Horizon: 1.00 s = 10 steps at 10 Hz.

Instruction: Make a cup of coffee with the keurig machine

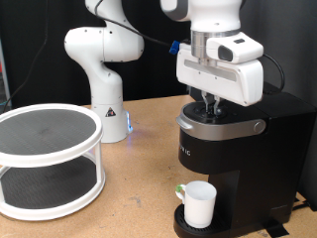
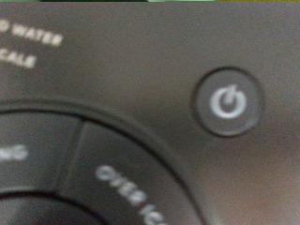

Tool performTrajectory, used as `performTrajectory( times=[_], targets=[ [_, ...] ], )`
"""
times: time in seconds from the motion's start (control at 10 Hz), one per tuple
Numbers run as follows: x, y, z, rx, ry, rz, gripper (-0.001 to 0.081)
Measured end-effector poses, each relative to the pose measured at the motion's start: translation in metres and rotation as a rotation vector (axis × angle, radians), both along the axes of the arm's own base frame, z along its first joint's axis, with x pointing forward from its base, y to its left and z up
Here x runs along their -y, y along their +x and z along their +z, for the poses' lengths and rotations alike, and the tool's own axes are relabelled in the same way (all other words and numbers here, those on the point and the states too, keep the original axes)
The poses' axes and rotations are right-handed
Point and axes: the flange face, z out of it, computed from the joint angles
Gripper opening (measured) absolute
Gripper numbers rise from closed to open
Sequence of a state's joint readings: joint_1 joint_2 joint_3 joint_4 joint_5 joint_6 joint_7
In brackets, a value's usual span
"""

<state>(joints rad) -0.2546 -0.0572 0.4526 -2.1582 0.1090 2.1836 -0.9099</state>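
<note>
Exterior view shows the end effector (image 1: 208, 102) low over the keurig machine (image 1: 233, 149), its opening hidden, the cup (image 1: 199, 204) on the drip base; pressing well means centring squarely on the power button (image 2: 226, 101).

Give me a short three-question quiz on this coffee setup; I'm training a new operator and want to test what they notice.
1. True or false: the cup already stands on the drip base of the keurig.
2. Where is the gripper? A) over the white rack B) down on top of the keurig C) beside the cup
3. Fill in: the wrist view shows, close up, a round ____ button on the keurig's panel.

Key:
1. True.
2. B.
3. Power.
</note>
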Motion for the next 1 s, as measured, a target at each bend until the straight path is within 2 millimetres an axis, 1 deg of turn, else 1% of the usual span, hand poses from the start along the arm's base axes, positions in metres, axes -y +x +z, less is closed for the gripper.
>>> performTrajectory(
  times=[0.5, 0.7, 1.0],
  targets=[
    [0.013, -0.012, 0.003, 0.037, 0.093, 0.016, 0.0004],
    [0.019, -0.016, 0.016, 0.065, 0.125, 0.014, 0.0004],
    [0.029, -0.024, 0.041, 0.084, 0.143, 0.005, 0.0004]
  ],
)
